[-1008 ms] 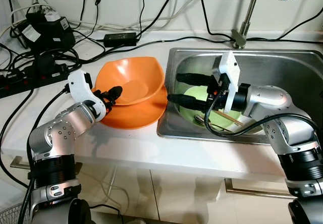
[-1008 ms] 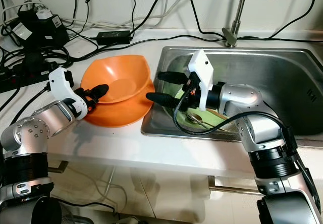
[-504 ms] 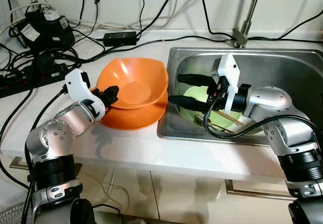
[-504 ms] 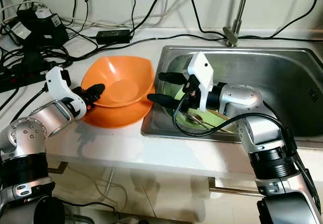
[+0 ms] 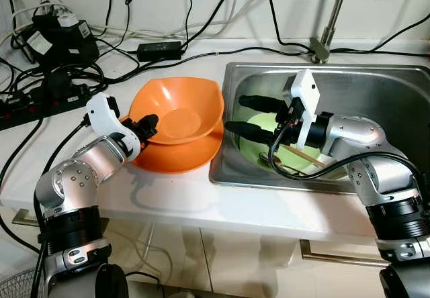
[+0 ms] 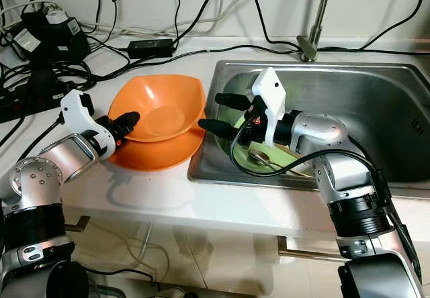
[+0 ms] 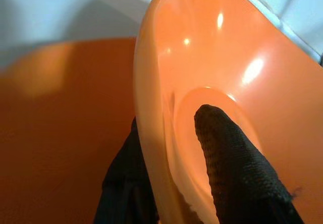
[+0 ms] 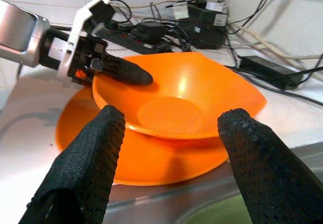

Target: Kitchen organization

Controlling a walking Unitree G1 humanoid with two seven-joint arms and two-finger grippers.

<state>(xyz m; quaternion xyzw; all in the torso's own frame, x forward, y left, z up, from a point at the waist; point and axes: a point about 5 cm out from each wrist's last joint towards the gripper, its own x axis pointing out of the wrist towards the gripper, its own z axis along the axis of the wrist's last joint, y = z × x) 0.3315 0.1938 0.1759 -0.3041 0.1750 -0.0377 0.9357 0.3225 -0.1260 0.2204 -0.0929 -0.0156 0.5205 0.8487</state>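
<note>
An orange bowl sits over an orange plate on the white counter, left of the sink. My left gripper is shut on the bowl's near-left rim, one finger inside and the other under the rim. I cannot tell whether the bowl touches the plate. My right gripper hangs open over the sink's left side, its fingers pointing at the bowl with nothing between them.
The steel sink holds a green plate with chopsticks and a spoon. A faucet rises behind it. Power strips, adapters and cables crowd the counter's back left.
The bowl is tilted over the plate about as it was a second ago, still in my left gripper. My right gripper has barely moved.
</note>
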